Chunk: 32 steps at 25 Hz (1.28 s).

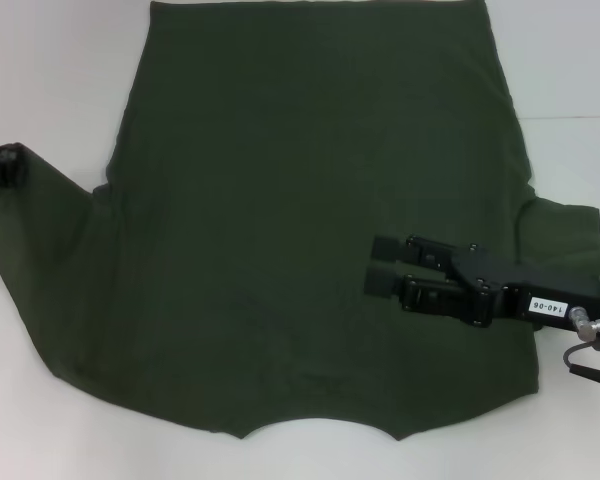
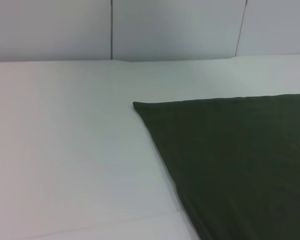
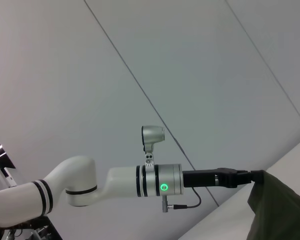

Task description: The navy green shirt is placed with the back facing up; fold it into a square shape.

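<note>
Landmark = the shirt [image 1: 310, 220], spread flat on the white table [image 1: 50, 60], neckline nearest the robot, hem at the far side. Long axis runs near-to-far, collar to hem.

Left of the shirt: the L gripper [image 1: 2, 165] sits at the tip of the shirt's left sleeve, right at the picture edge. Sleeve cloth runs straight up to it. In the right wrist view the same gripper [image 3: 240, 177] has a bunch of cloth at its tip, pulled up off the table, so it looks closed on the sleeve end. Judgement only; fingers themselves are hard to make out. The left wrist view shows just a flat corner of the shirt [image 2: 230, 160] on the table, no fingers.

Over the shirt: the R gripper [image 1: 380, 265] is above the body, right of centre, between chest and collar level. Its two fingers [image 1: 388, 281] point toward the shirt's left side and lie parallel, a wide gap between them. Nothing is between them. It hangs well above the cloth, not pressing on it.

Right of the shirt: the right sleeve [image 1: 570, 235] lies flat, just beyond the R gripper's wrist.

Key relation: the left sleeve is stretched out sideways, across the long axis, w/ the L arm already on it. Next move is prob. bringing that sleeve in toward the body's midline. The R gripper is on the far side of that line, idle above the body, not pinning it.
</note>
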Tool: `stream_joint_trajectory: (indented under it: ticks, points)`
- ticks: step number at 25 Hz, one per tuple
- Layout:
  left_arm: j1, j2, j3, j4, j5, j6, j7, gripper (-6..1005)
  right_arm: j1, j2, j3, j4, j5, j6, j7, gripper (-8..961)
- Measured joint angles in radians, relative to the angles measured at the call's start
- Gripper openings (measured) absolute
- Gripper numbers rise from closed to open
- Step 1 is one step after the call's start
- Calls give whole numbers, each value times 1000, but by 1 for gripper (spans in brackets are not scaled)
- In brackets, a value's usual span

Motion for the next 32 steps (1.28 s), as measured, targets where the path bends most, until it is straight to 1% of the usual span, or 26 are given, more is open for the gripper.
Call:
stream_joint_trajectory:
  ticks: [13,17,20,25,29,32]
  points:
    - [-2,0,0,7,-1,-11,3,-1,0,0,0,0,0,4,-1,849]
    - [2,-6,0,25,-2,9,1,-2,0,0,0,0,0,4,-2,849]
    - [11,-11,0,49,-2,52,-5,-2,0,0,-1,1,0,4,-2,849]
    - [27,-20,0,99,-1,178,-19,-3,0,0,-2,1,0,4,-2,849]
    - [41,-30,1,163,-2,307,-59,-2,0,0,-6,2,0,4,-2,849]
    - [47,-41,2,201,-8,379,-91,-2,-1,0,-7,2,0,4,-2,849]
